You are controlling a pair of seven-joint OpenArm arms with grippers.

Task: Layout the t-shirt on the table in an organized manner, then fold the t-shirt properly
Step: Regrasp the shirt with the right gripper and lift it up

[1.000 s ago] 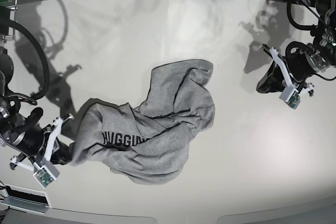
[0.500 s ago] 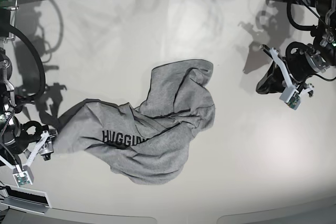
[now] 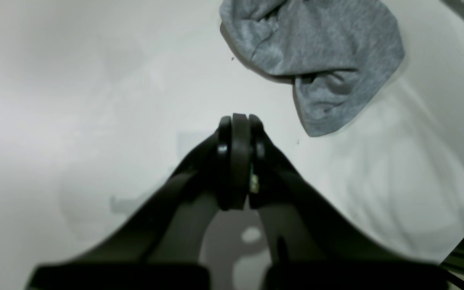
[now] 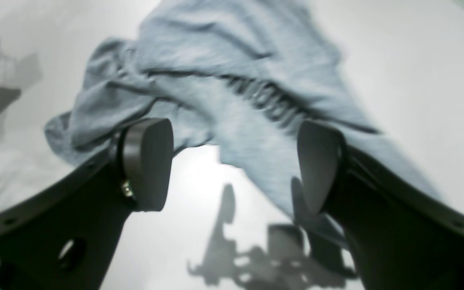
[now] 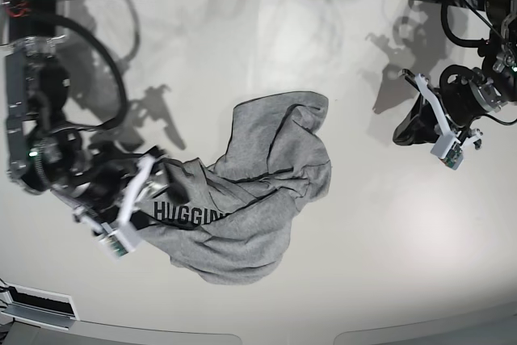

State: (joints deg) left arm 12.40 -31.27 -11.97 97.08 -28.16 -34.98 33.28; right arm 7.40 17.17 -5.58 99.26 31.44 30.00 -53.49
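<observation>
The right gripper (image 4: 232,161) is spread wide over the bunched-up t-shirt (image 5: 242,199) on the table (image 5: 363,264). Still laying out: next, pinch 1 edge and pull flat. Far off, the left gripper (image 3: 236,133) is pressed together, empty.

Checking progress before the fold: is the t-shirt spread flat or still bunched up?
Bunched up. The t-shirt lies in a crumpled heap on the table, with deep folds, overlapping layers and its black lettering partly hidden.
</observation>
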